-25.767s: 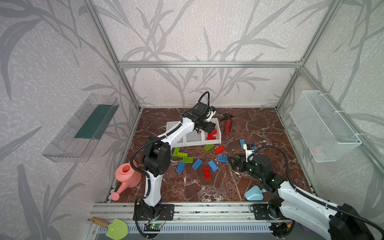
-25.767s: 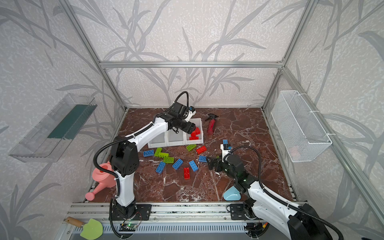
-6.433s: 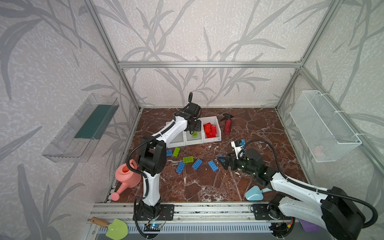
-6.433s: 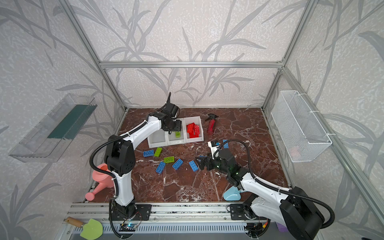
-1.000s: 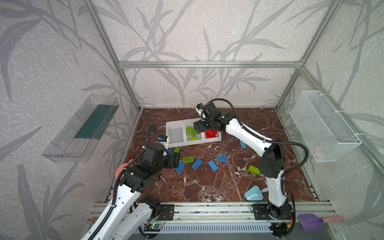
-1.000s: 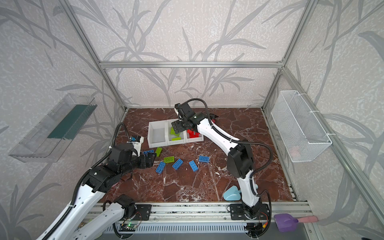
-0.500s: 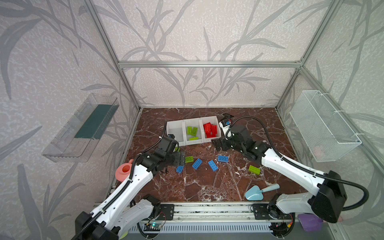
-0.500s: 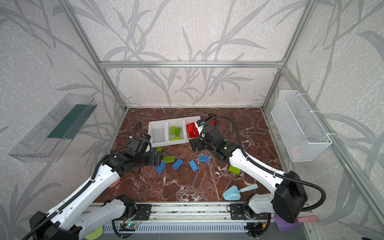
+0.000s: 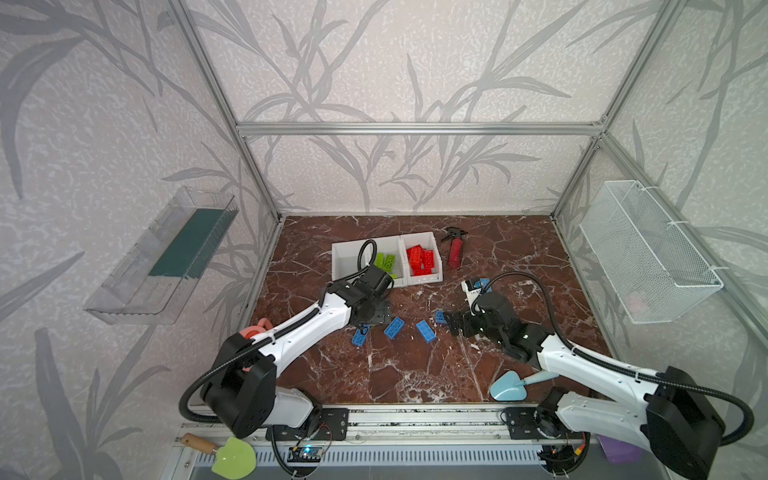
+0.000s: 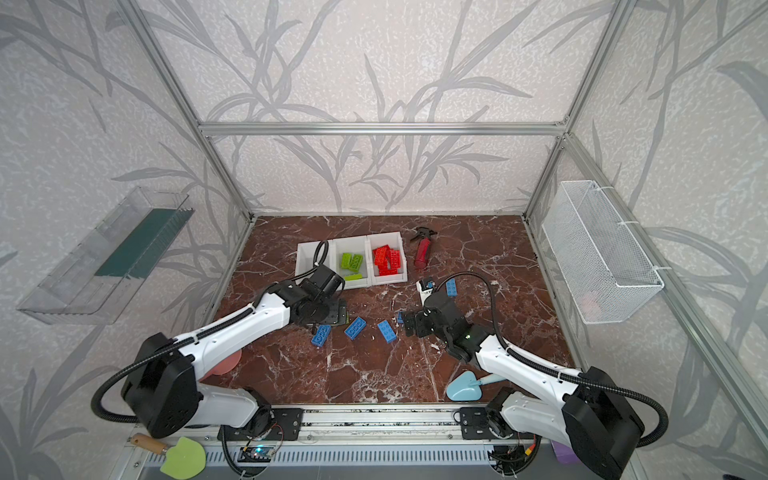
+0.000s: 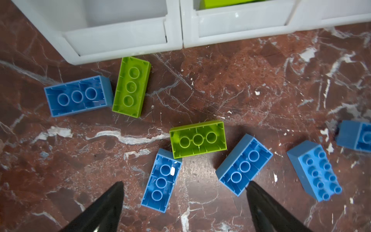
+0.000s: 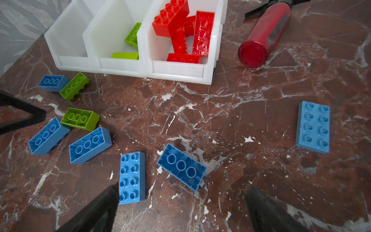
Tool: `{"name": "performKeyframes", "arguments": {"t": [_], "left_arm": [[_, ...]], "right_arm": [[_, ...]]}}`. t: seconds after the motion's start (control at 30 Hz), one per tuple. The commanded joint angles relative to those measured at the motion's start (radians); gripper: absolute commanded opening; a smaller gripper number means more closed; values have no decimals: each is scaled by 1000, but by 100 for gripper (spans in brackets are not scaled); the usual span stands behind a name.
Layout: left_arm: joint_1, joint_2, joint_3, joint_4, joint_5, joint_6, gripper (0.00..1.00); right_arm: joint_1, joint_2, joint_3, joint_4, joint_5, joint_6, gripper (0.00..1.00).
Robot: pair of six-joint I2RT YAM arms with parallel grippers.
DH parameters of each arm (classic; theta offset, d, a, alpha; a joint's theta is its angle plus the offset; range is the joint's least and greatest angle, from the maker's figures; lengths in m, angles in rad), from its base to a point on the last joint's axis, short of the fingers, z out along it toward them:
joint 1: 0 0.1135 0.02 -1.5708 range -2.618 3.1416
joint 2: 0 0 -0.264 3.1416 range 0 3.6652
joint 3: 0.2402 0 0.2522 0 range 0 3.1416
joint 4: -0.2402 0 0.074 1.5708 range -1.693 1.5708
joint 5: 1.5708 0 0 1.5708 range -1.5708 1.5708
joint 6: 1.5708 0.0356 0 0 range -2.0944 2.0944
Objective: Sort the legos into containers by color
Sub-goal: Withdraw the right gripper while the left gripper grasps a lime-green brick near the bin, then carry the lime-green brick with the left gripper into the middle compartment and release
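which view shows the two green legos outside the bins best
The left wrist view: both green legos lie close, unblocked, undersides up. The right wrist view shows them smaller, at a slant. In both top views the left arm mostly hides them.

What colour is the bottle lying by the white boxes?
Red. The spray bottle shows best in the right wrist view.

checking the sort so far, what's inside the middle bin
Only green legos, about three. The left arm covers the near left corner of the bin in both top views.
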Motion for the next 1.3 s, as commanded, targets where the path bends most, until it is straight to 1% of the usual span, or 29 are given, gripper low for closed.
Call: {"name": "performKeyframes", "arguments": {"t": [0.0, 0.07, 0.27, 0.47, 0.57, 0.63, 0.73, 0.8, 1.0, 1.13, 1.27], "left_arm": [[-3, 79, 60, -1, -54, -86, 89], [-4, 131, 79, 10, -46, -98, 87], [-4, 242, 98, 55, -28, -124, 87], [-3, 295, 85, 86, -21, -139, 86], [-4, 308, 83, 100, -11, -139, 83], [-3, 319, 86, 105, -2, -135, 78], [-3, 325, 82, 115, 8, -134, 72], [-3, 328, 80, 118, 9, -131, 71], [-3, 316, 78, 117, 15, -126, 56], [-2, 273, 97, 90, -7, -113, 54], [3, 239, 159, 42, -15, -85, 54]], "right_arm": [[-3, -42, -27, 112, 37, 32, 99], [-4, -48, -49, 143, 29, 44, 99], [-4, -83, -81, 157, 56, 65, 99], [-3, -79, -81, 160, 58, 67, 99], [-4, -74, -81, 161, 58, 68, 99], [-4, -70, -81, 163, 58, 69, 99], [-4, -66, -79, 161, 58, 68, 99], [-4, -68, -80, 161, 58, 68, 99], [-4, -66, -78, 161, 58, 68, 99], [-4, -59, -75, 161, 54, 67, 99], [-4, -56, -74, 162, 50, 65, 99]]}}
